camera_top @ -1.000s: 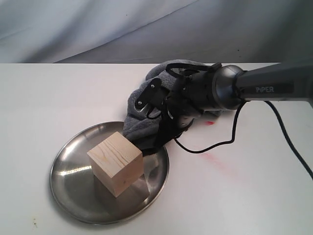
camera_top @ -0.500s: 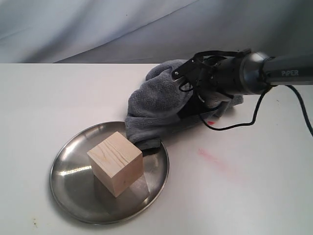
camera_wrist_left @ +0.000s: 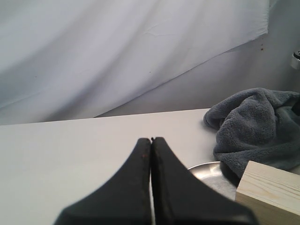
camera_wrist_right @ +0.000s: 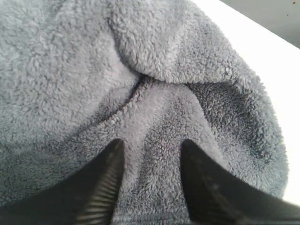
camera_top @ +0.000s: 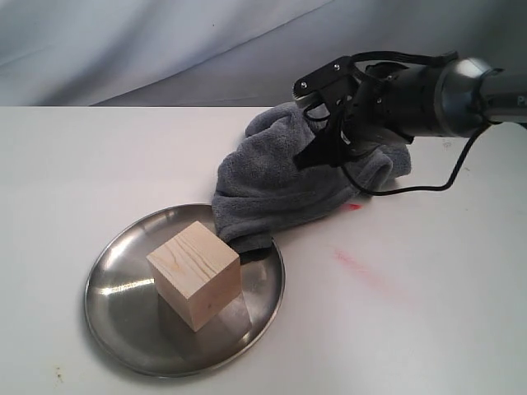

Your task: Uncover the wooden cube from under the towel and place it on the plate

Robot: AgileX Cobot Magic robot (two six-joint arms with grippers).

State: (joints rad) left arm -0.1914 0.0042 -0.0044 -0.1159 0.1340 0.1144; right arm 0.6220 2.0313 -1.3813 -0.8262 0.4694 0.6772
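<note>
The table (camera_top: pixel 428 313) carries everything; the towel (camera_top: pixel 280 185) lies bunched on it, its long axis running from the plate (camera_top: pixel 123 321) back to the far right, one corner draped over the rim; the cube (camera_top: pixel 195 273) sits uncovered on the plate, upright, apart from the towel; the right gripper (camera_wrist_right: pixel 151 145) hangs over the towel's far end, jaws apart, holding nothing; the cube lies well apart, near-left of it; the left gripper (camera_wrist_left: pixel 151 140), pressed closed and empty, is likely nearer.
</note>
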